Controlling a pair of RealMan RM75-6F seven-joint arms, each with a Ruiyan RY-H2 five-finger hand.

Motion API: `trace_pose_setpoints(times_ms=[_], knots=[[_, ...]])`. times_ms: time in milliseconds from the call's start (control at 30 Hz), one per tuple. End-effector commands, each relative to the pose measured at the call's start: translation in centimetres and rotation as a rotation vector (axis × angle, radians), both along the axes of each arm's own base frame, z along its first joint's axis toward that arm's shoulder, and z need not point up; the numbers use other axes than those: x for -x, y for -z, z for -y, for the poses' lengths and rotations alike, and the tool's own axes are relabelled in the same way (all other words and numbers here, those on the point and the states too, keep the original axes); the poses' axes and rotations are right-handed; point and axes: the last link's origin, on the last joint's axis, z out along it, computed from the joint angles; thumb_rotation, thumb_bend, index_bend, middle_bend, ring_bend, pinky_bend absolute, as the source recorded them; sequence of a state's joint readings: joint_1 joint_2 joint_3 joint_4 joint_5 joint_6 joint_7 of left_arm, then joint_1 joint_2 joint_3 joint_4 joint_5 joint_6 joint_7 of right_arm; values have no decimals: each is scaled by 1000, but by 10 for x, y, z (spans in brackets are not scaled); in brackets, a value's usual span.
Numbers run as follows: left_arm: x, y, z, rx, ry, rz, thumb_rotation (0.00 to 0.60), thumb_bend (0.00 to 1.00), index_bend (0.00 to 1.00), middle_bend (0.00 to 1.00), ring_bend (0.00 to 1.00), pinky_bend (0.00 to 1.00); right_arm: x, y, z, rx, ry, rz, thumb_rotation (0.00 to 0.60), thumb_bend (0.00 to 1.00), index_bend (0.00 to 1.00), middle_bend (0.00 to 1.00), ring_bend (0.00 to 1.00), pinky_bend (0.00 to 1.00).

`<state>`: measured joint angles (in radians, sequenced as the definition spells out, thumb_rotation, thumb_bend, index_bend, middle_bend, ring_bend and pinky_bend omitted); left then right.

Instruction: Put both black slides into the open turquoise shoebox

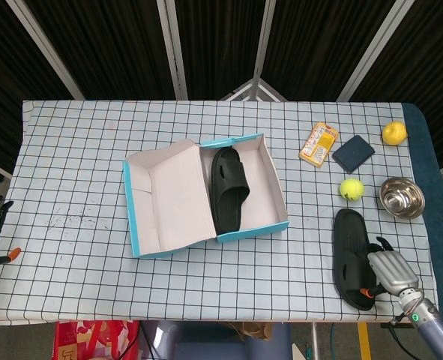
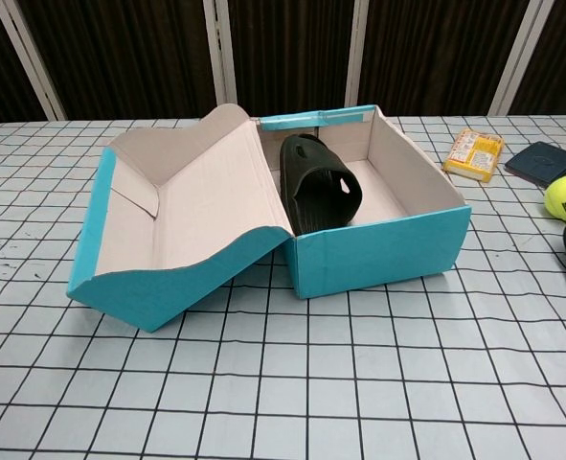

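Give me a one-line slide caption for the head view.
One black slide lies in the open turquoise shoebox while the right hand grasps the second slide near the table's front right edge.

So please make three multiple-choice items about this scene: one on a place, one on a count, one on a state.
1. Where does the tennis ball lie?
A. in the shoebox
B. on the table left of the steel bowl
C. on the dark wallet

2. How many black slides are inside the turquoise shoebox?
A. none
B. one
C. two

3. The shoebox lid is
A. closed
B. open
C. removed

Answers: 1 B, the ball sits beside the bowl; 2 B, one slide is inside, the other slide lies on the table at the right hand; 3 B, the lid is folded back.
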<state>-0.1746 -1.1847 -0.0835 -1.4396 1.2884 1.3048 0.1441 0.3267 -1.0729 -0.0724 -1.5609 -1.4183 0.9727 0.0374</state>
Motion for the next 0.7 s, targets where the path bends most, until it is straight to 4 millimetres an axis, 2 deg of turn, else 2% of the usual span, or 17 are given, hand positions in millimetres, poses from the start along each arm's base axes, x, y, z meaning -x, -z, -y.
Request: trace_pose_setpoints(times_ms=[33, 367, 567, 700], knots=[[0, -1, 0, -2, 1, 2, 600, 284, 104, 0, 3, 90, -2, -5, 0, 14, -2, 10, 600, 188, 522, 496, 202, 0], [0, -3, 2, -10, 3, 10, 600, 283, 104, 0, 3, 89, -6, -38, 9, 98, 15, 49, 600, 188, 522, 496, 202, 0], [1, -5, 2, -13, 0, 16, 600, 283, 104, 0, 3, 89, -21, -81, 32, 225, -19, 68, 600, 188, 522, 496, 201, 0], [1, -5, 2, -11, 1, 15, 600, 284, 105, 0, 3, 89, -46, -113, 58, 294, -68, 80, 600, 187, 522, 496, 201, 0]])
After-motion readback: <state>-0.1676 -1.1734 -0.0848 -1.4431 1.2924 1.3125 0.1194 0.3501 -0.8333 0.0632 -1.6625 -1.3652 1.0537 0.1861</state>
